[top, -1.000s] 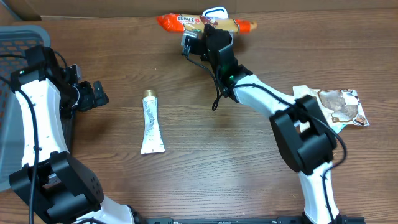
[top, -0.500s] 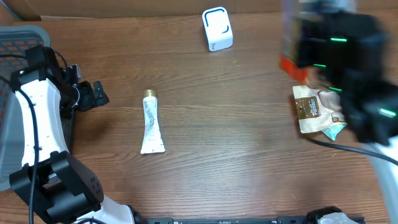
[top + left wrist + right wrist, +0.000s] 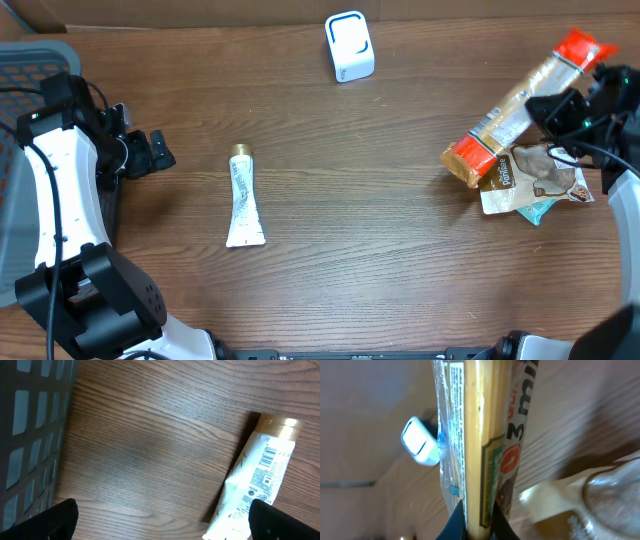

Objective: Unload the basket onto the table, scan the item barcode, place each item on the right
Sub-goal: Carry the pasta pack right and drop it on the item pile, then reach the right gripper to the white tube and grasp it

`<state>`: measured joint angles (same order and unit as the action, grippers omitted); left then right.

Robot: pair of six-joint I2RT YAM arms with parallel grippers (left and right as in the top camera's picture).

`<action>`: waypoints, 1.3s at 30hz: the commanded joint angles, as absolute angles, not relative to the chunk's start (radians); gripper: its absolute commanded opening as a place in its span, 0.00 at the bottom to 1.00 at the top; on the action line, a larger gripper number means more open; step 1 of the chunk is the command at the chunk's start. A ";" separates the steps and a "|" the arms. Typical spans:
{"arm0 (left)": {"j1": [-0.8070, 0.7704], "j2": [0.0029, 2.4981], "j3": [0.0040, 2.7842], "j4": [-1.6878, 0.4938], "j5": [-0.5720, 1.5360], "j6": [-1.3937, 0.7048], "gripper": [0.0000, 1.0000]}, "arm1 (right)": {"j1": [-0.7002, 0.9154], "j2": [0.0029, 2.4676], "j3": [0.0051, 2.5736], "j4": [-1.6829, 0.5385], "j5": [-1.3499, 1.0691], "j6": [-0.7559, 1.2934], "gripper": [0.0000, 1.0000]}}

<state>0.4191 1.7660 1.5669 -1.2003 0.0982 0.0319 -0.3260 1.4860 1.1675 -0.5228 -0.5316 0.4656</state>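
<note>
The overhead view shows much of the wooden bench (image 3: 380, 260). There the long clear packet with orange ends (image 3: 520, 105) is tilted at the right side of the frame, and its lower end is over a brown snack pouch (image 3: 540, 178). The small white box with a blue rim (image 3: 349, 46) stands at the top centre, well apart from the packet. Only the right wrist view shows the grip closely: at the bottom of the frame the right tool (image 3: 475, 527) is pinched narrow on the packet's edge. The left wrist view alone shows the print on the white tube with a gold cap (image 3: 257, 485) at the right, and the grey mesh basket (image 3: 30, 425) at the left. The left tool (image 3: 162, 522) stands wide and holds nothing.
</note>
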 commanded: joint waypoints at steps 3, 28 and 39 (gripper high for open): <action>0.424 1.773 1.579 -1.200 0.102 0.015 1.00 | -0.397 1.553 1.124 -0.382 -0.638 0.524 0.04; 0.409 1.773 1.579 -1.200 0.102 0.015 1.00 | -0.396 1.578 1.203 -0.585 -0.625 0.352 0.54; 0.411 1.773 1.579 -1.200 0.102 0.015 0.99 | 0.155 1.601 1.219 -0.405 -0.698 0.340 0.63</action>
